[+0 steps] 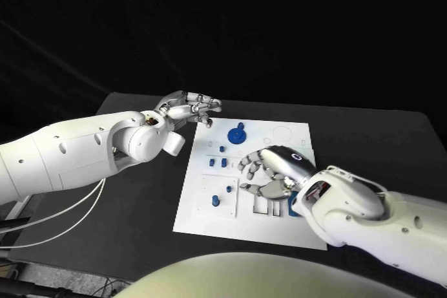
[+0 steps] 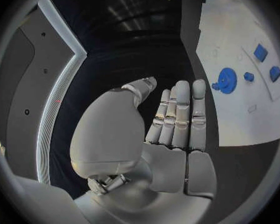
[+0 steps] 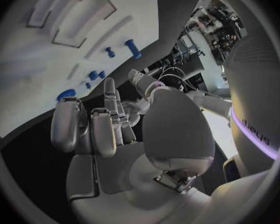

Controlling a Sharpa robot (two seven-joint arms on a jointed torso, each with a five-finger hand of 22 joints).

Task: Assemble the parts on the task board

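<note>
Black counter [image 1: 121, 214] under dark surroundings, white task board [image 1: 280, 227] lying flat at its middle. Blue parts scattered over the board: a round gear-like piece [image 1: 238, 135] near the far edge, small blocks [image 1: 216, 162] just nearer, a peg [image 1: 229, 189] and a low piece [image 1: 216, 200] standing in the square recess on the left side. Slots [image 1: 267, 208] cut into the near part of the board, close under the right hand.

Left hand [image 1: 189, 108] raised off the far left corner of the board, fingers straight and lying side by side in the left wrist view [image 2: 177, 117], nothing in them; apart from every part. Right hand [image 1: 272, 172] poised over the middle of the board, palm turned down, fingers loosely curved and apart, nothing visible between them in the right wrist view [image 3: 109, 124]. No fingertip touches the board.

Judged step: a reach, with no part yet picked and several pieces still loose or unseated. Next move likely calls for lowering the right hand onto one small piece, closing on it narrowly so neighbours stay put, then lining it up square with its slot before pressing in. Risk of a small part slipping or tipping on the smooth board.
</note>
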